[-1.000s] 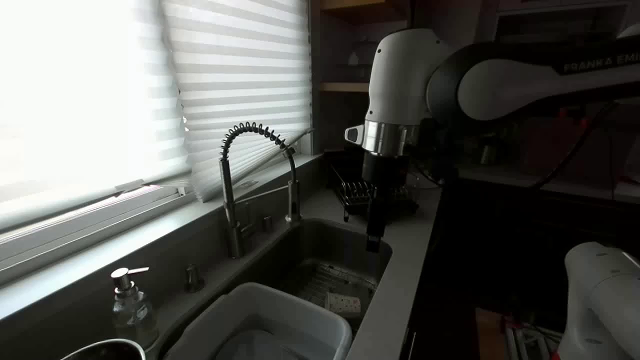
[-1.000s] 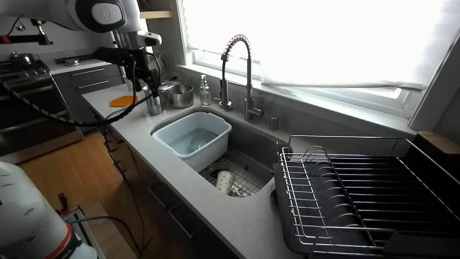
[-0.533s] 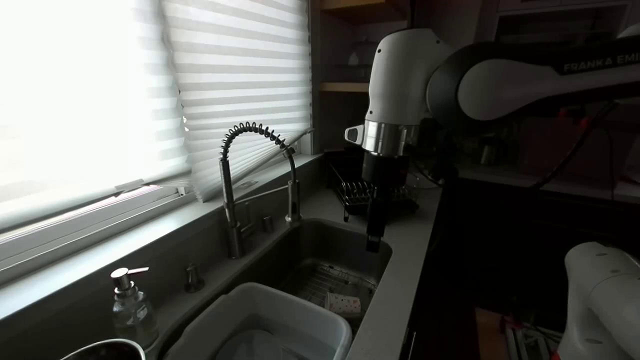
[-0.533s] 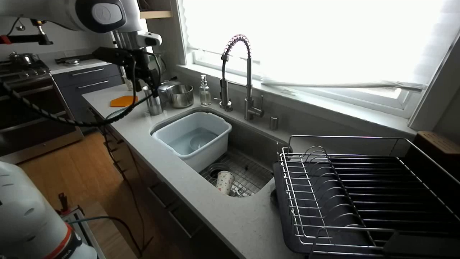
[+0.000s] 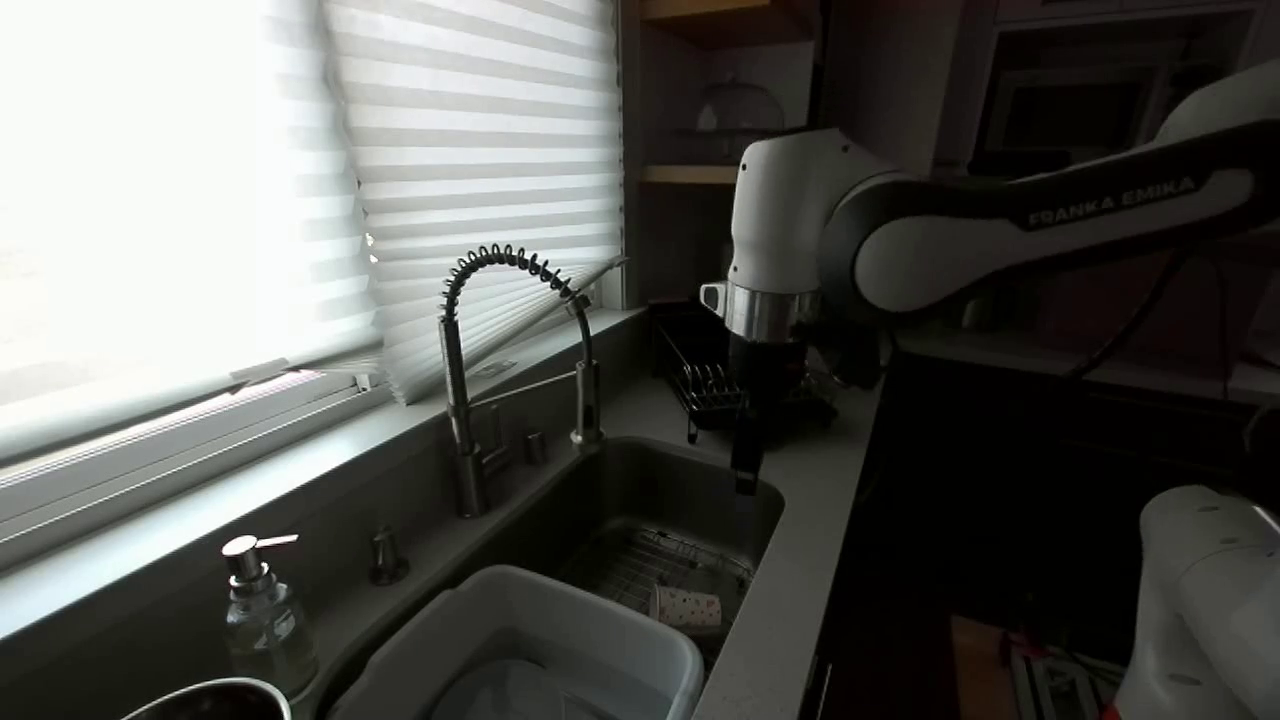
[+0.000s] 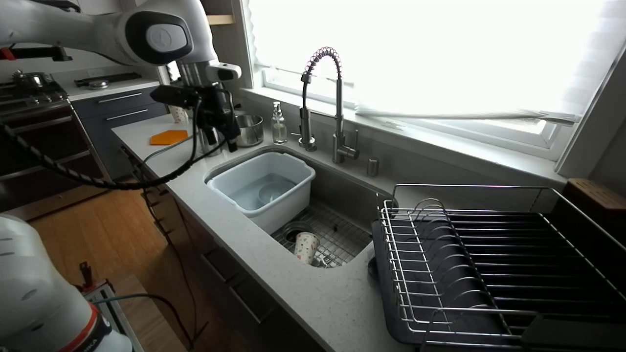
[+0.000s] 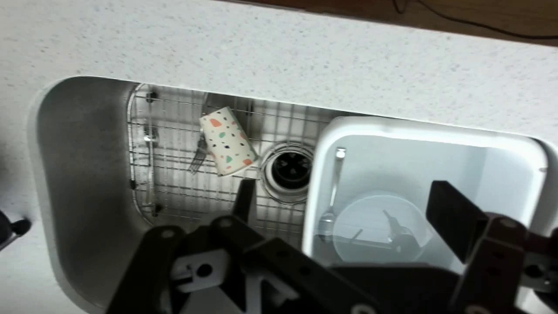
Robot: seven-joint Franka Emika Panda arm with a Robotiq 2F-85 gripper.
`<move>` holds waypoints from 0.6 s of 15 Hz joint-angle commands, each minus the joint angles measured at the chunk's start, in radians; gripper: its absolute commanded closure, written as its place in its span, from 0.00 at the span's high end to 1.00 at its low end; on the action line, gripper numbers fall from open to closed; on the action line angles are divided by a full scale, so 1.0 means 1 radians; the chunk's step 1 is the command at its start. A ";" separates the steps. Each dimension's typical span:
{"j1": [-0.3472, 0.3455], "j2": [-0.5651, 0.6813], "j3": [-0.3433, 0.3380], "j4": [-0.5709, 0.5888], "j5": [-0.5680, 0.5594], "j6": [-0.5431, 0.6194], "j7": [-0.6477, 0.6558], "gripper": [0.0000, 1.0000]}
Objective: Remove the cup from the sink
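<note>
The cup (image 7: 229,141) is pale with coloured specks and lies on its side on the wire grid in the sink (image 7: 83,174), beside the drain. It also shows in both exterior views (image 5: 686,606) (image 6: 306,248). A fork (image 7: 199,155) lies against it. My gripper (image 7: 344,192) is open and empty, with its fingers wide apart. It hangs well above the sink, over the tub side rather than over the cup. In the wrist view the cup is up and left of the left finger (image 7: 245,198). The gripper also shows small and dark in both exterior views (image 5: 746,485) (image 6: 232,146).
A white tub (image 6: 288,210) with water, a dish and cutlery fills one end of the sink. The tall spring tap (image 6: 337,107) stands behind. A dish rack (image 6: 455,264) stands at the other end. A soap bottle (image 6: 279,127) and metal pot (image 6: 249,131) stand near the tub end.
The arm holds still between the two earlier frames. Now it has come lower and moved along the sink, away from the pots and toward the dish rack. The cup has not moved.
</note>
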 commanded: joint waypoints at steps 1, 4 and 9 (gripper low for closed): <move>-0.057 0.015 -0.031 -0.094 -0.103 0.144 0.014 1.00; -0.092 0.072 -0.057 -0.162 -0.138 0.307 0.028 1.00; -0.094 0.118 -0.078 -0.197 -0.098 0.411 0.021 1.00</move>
